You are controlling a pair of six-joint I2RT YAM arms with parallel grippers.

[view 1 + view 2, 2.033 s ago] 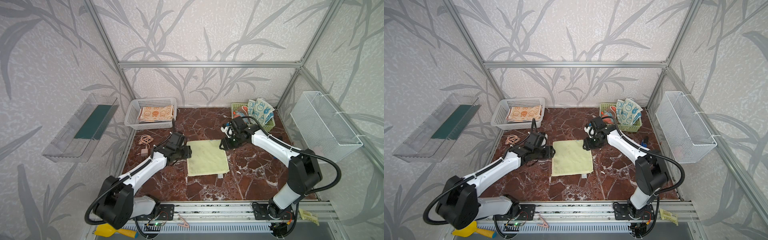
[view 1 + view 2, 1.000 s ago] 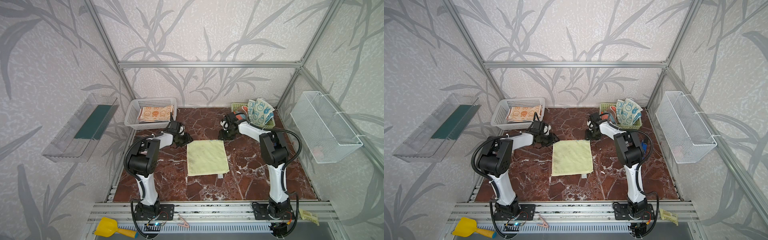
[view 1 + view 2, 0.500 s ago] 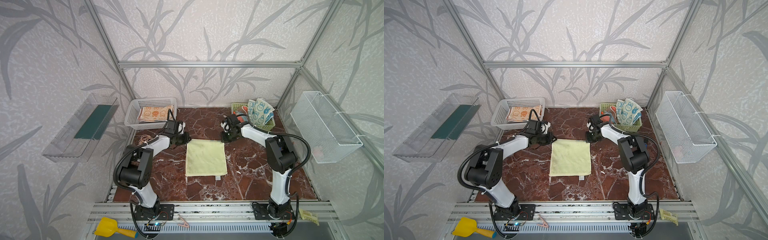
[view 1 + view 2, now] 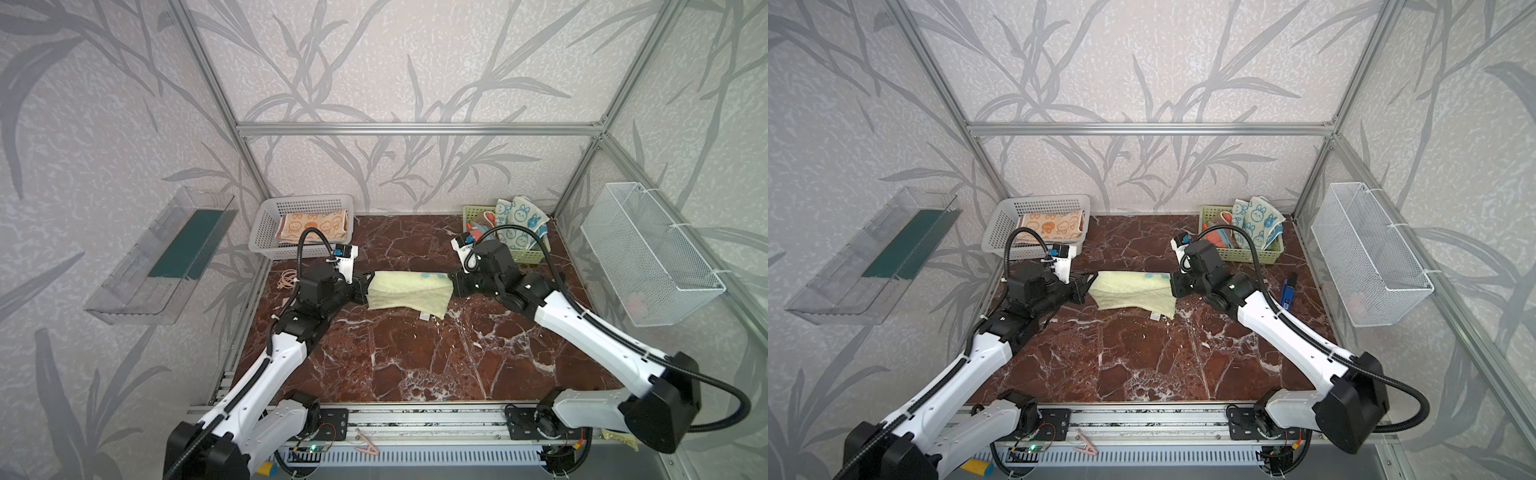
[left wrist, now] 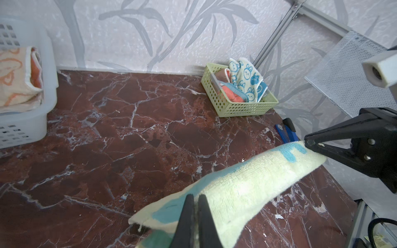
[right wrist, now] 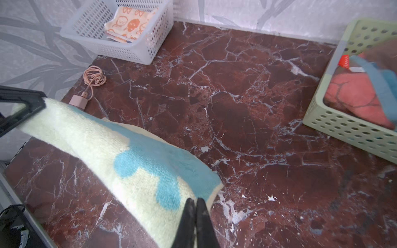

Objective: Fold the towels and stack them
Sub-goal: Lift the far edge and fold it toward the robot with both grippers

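Towel [image 4: 409, 291], mostly cream in top views, blue-patched in wrist views

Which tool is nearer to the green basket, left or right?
Right. The right tool grips the towel end toward the green basket; the left tool grips the opposite end, near the white basket.

- Your left arm [image 4: 286, 353] reaches from the near rail toward the middle, bent low at the elbow.
- Your left gripper [image 4: 365, 287] points to the right.
- Your right arm [image 4: 582, 324] reaches in from the other side.
- Your right gripper [image 4: 451, 283] points left, facing the left one, well apart.
- Both grippers are squeezed tight, each pinching one end of the pale towel [image 4: 409, 291].
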